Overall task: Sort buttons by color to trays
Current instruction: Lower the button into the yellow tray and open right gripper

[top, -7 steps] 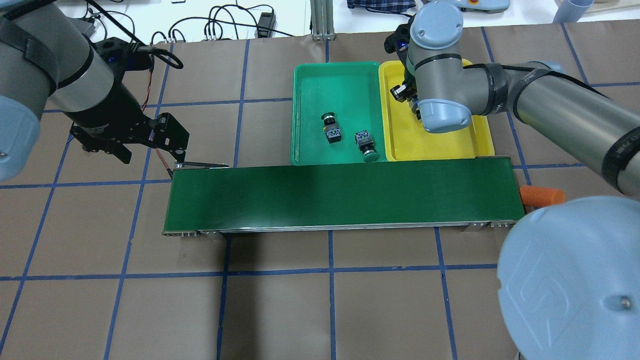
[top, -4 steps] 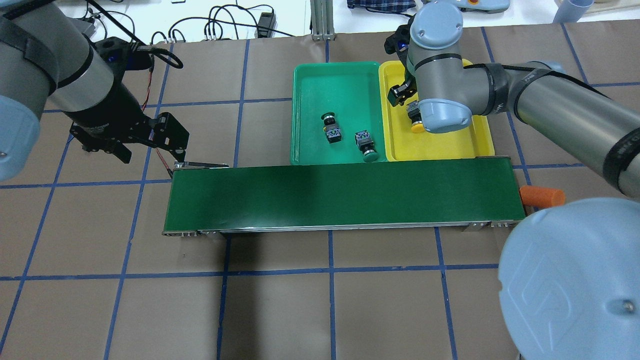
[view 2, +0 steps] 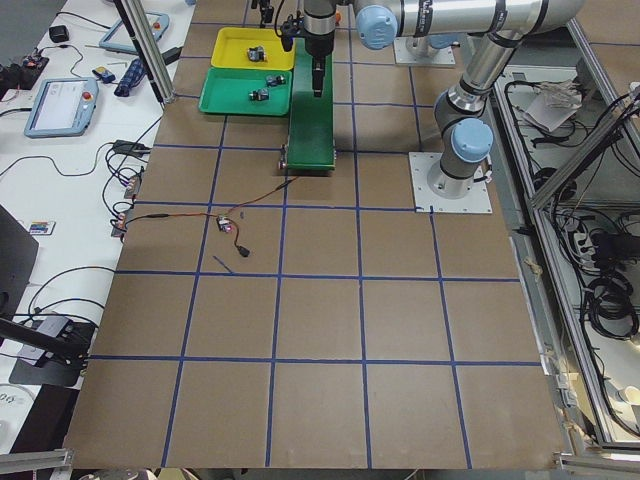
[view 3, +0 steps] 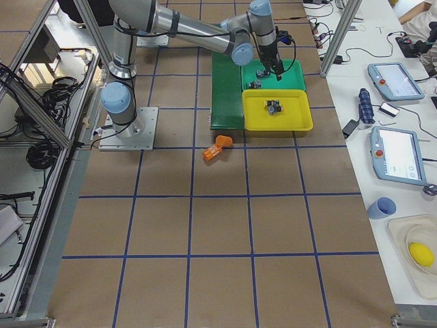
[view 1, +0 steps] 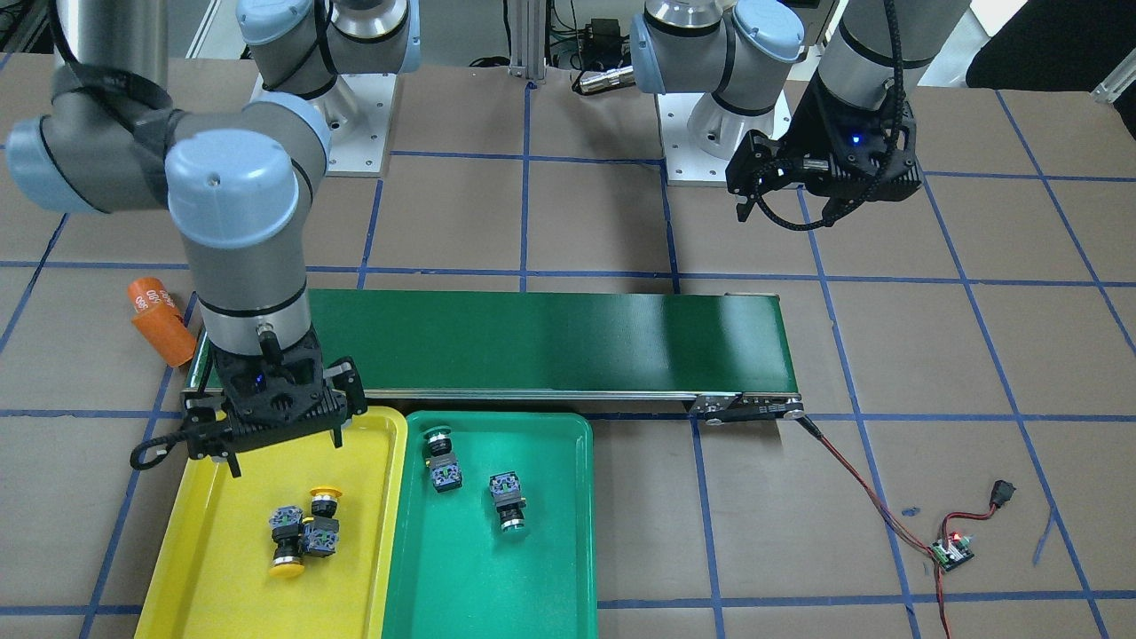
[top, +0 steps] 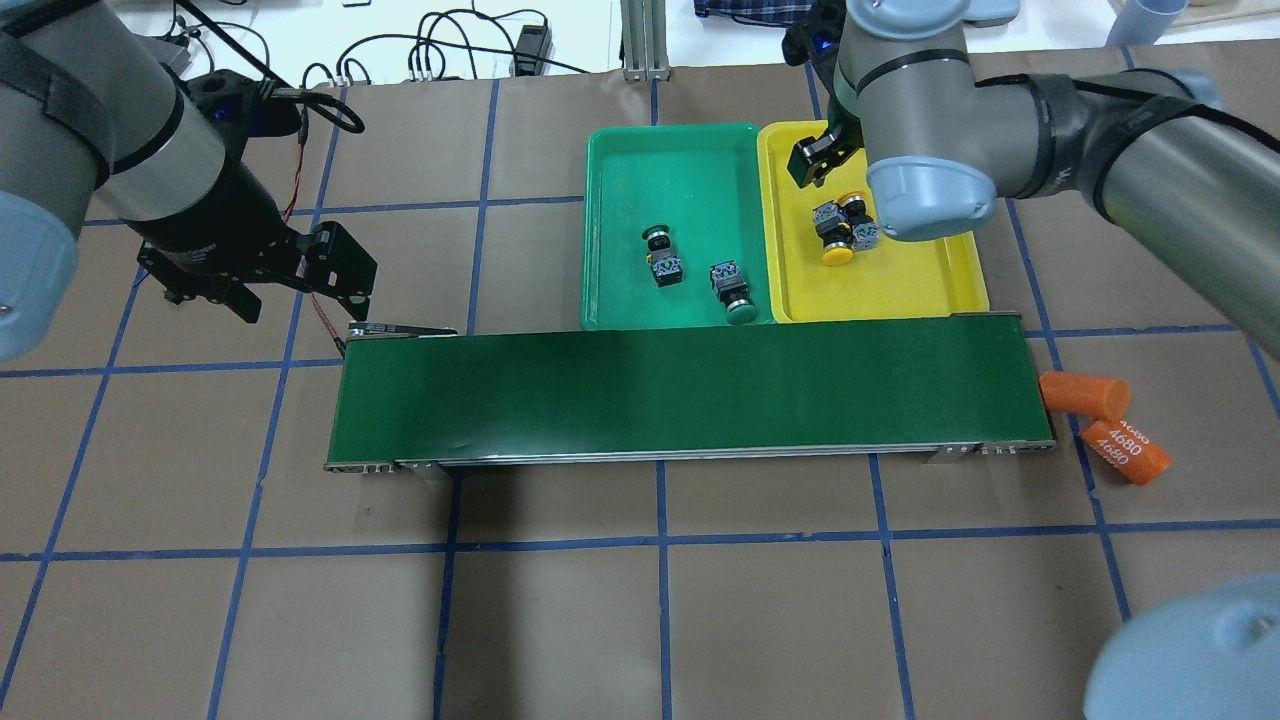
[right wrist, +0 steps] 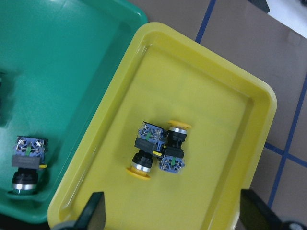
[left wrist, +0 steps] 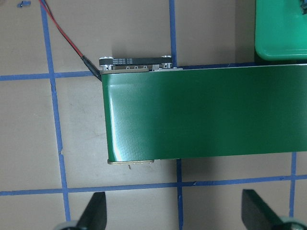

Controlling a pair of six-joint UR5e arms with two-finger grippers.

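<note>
Our right arm [top: 1000, 130] hides a yellow tray [top: 900, 285] corner; its two yellow buttons [top: 832, 235] touch; right claw [right wrist: 172, 206], left claw [left wrist: 173, 203] wide.

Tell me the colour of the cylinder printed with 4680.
Orange cylinder, clearest in the overhead exterior view.
</note>
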